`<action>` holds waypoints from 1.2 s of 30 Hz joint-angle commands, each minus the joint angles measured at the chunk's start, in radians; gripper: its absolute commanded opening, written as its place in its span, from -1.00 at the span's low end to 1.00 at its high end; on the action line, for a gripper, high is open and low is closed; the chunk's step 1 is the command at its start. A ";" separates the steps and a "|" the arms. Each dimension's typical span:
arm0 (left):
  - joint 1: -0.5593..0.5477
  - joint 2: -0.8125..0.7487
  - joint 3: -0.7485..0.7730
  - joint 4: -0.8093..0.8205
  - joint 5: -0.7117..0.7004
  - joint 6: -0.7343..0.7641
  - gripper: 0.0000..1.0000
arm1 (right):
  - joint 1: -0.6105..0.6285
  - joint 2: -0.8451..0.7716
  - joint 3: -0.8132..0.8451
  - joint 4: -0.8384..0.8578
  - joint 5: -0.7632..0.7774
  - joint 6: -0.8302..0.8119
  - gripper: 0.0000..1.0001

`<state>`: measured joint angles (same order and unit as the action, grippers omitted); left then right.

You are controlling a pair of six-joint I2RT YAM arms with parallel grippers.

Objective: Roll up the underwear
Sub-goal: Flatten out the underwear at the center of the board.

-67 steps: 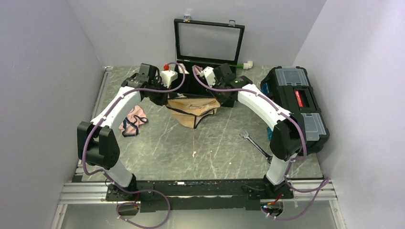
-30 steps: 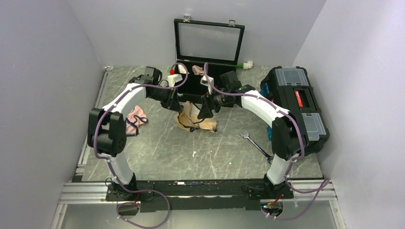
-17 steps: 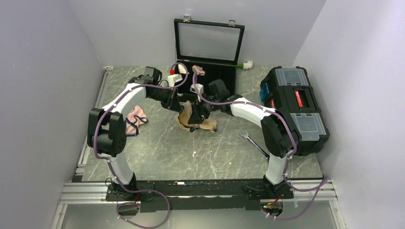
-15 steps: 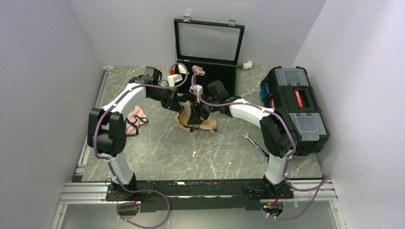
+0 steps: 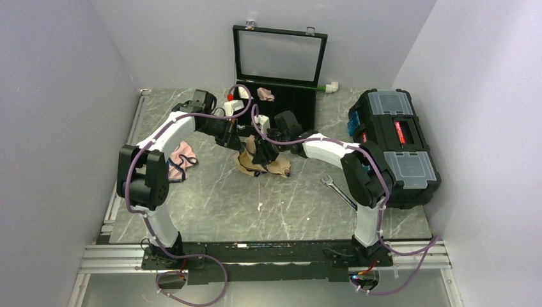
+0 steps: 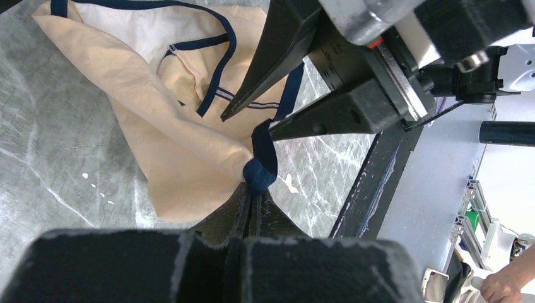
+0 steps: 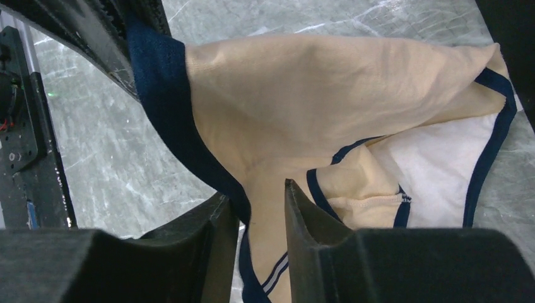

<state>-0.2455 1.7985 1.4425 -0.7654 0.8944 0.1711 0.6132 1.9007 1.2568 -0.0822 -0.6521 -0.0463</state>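
Observation:
The tan-beige underwear (image 5: 267, 165) with navy edging lies bunched on the table's far middle. My left gripper (image 5: 241, 146) is shut on a navy corner of the underwear (image 6: 158, 126), pinched at its fingertips (image 6: 255, 188). My right gripper (image 5: 264, 155) is right beside it, almost touching. In the right wrist view the right gripper (image 7: 255, 197) is open, its jaws straddling a fold of the underwear (image 7: 328, 107) with the navy band along the left finger. The right gripper's fingers (image 6: 265, 69) show close above the pinched corner in the left wrist view.
Pink underwear (image 5: 178, 160) lies at the left. An open black case (image 5: 279, 61) stands at the back with a small pink roll (image 5: 264, 94) in it. A black toolbox (image 5: 395, 144) sits at the right. A wrench (image 5: 339, 192) lies near the right arm.
The underwear, earlier held spread between both grippers, has come down bunched on the table. My right gripper has let go and moved left up against the left gripper, which has also shifted a little.

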 commanded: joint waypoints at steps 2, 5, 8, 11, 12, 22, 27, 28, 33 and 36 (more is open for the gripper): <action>0.003 -0.016 0.006 0.000 0.031 0.023 -1.00 | 0.003 0.009 0.052 0.017 -0.010 -0.018 -0.47; 0.002 -0.012 0.010 -0.008 0.027 0.033 -1.00 | 0.001 -0.005 0.057 0.002 -0.013 -0.029 -0.59; 0.002 -0.006 0.019 -0.010 0.013 0.035 -1.00 | -0.003 -0.032 0.064 -0.019 0.004 -0.033 -0.83; 0.002 0.000 0.038 -0.002 -0.005 0.030 -0.65 | -0.016 -0.058 0.079 -0.034 0.033 0.002 -1.00; 0.002 0.002 0.046 0.002 -0.018 0.027 -0.53 | -0.025 -0.062 0.092 -0.050 0.034 0.016 -1.00; 0.003 -0.129 -0.034 0.186 -0.269 -0.032 0.78 | -0.165 -0.079 0.235 -0.098 0.048 0.263 -1.00; -0.006 -0.267 -0.160 0.299 -0.361 -0.029 0.95 | -0.212 -0.051 0.286 -0.129 0.053 0.304 -1.00; -0.015 -0.285 -0.181 0.307 -0.368 -0.016 0.96 | -0.221 -0.047 0.287 -0.128 0.055 0.315 -1.00; -0.145 -0.325 -0.253 0.309 -0.471 0.049 0.90 | -0.255 -0.063 0.236 -0.095 0.084 0.369 -1.00; -0.245 -0.334 -0.292 0.326 -0.492 0.066 0.77 | -0.274 -0.069 0.215 -0.069 0.086 0.403 -1.00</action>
<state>-0.3798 1.4826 1.1984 -0.4805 0.4709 0.1894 0.3618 1.8771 1.4940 -0.1898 -0.5846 0.2855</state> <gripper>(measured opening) 0.922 0.010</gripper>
